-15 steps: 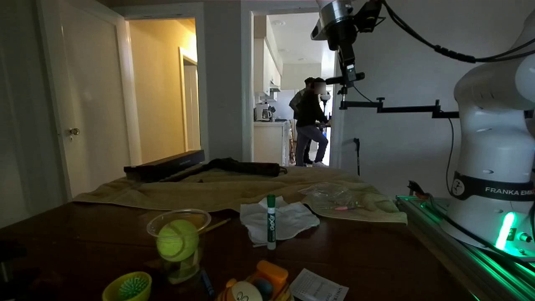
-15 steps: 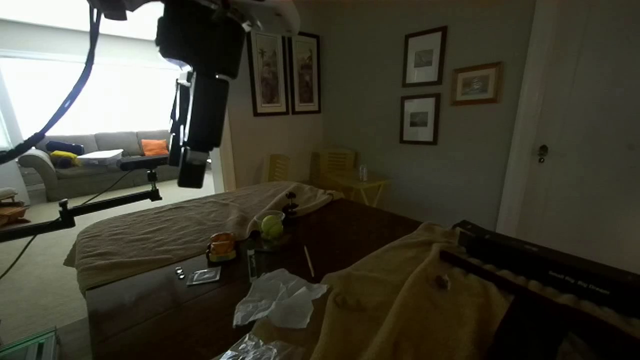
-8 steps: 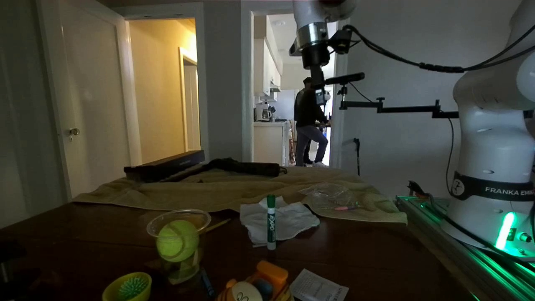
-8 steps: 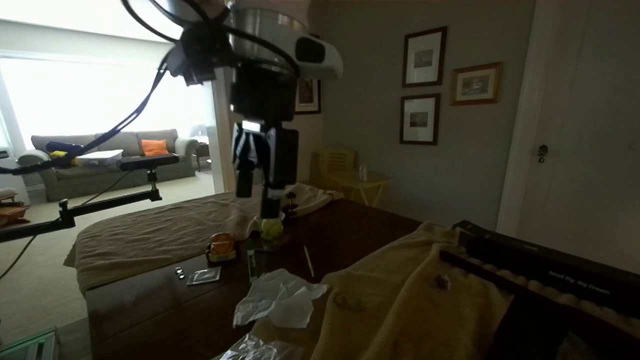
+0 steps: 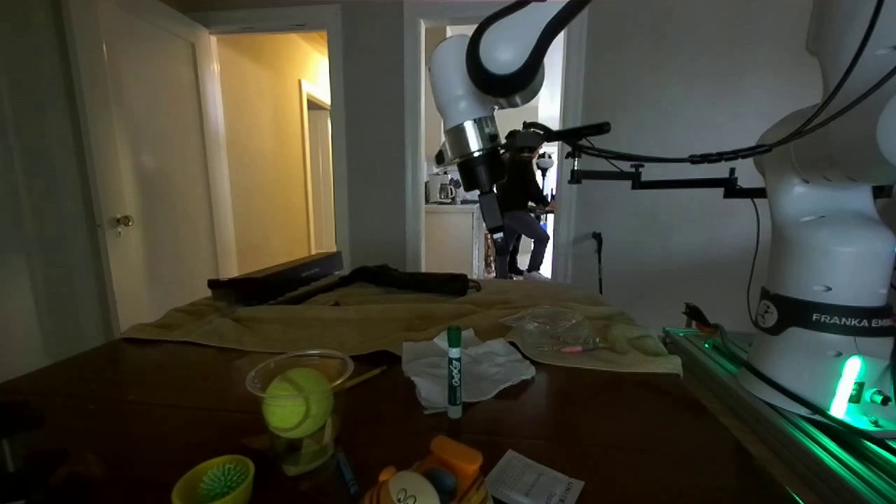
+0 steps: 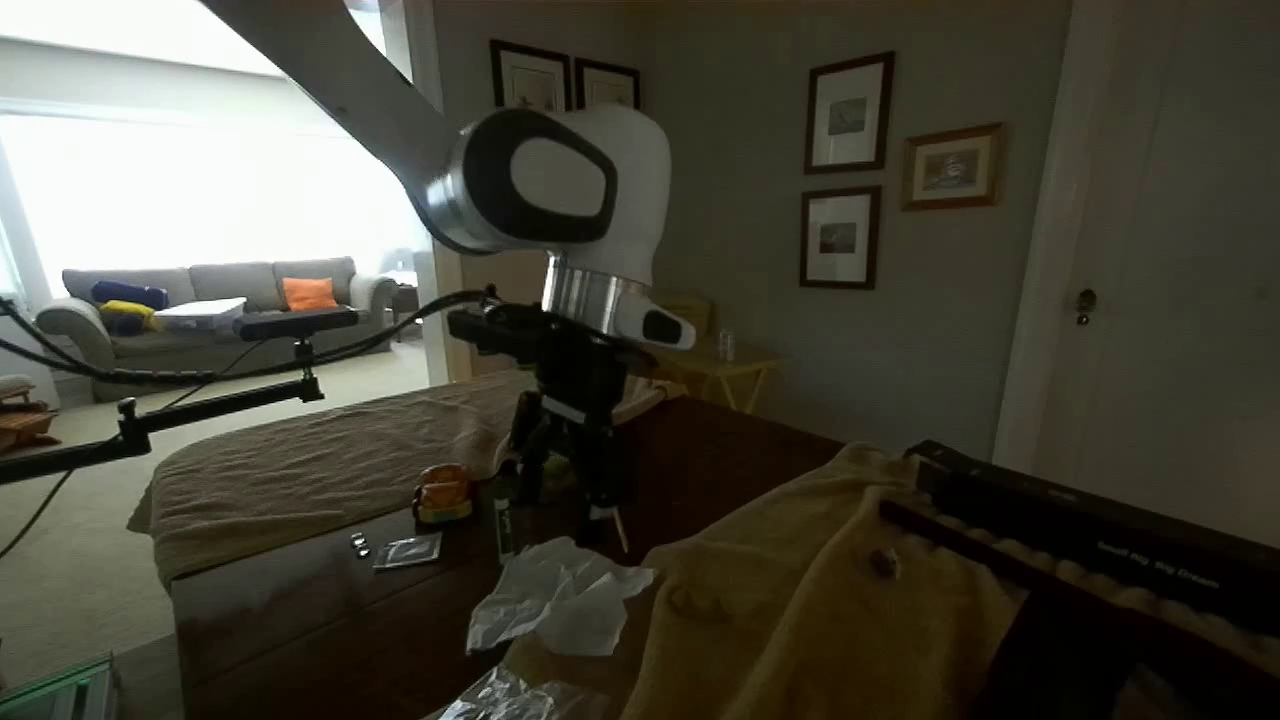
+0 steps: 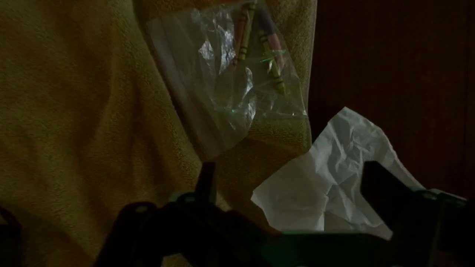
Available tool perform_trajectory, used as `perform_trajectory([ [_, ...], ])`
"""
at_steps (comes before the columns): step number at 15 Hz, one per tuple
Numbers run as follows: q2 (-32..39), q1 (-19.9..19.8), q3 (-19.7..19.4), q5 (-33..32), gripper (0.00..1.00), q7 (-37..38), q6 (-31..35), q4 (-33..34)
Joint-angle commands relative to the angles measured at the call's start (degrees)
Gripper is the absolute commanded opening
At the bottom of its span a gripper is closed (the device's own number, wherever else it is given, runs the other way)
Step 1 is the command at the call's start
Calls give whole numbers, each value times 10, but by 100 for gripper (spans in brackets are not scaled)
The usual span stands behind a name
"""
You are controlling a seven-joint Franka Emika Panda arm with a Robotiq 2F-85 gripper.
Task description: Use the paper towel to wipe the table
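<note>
Your gripper (image 7: 289,167) is spread wide, holding nothing; paper towel (image 7: 330,181) lies on the table (image 7: 389,74), partly over the beige cloth (image 7: 92,111). Centre over its creases, lower gently, pinch paper only, clear of the marker (image 5: 455,385).

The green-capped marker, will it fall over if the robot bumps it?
Probably: the marker stands upright, tall and narrow. Once down, it might roll, as its barrel looks round. It may land on the nearby paper towel.
</note>
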Motion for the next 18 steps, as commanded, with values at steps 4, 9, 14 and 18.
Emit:
perform_trajectory([
  [4,100,3,31,65,100,-62,77,35],
  [9,152,-4,60,143,100,-156,108,54],
  [14,187,-4,72,124,100,-202,138,59],
  [18,182,-5,74,120,100,-187,135,50],
])
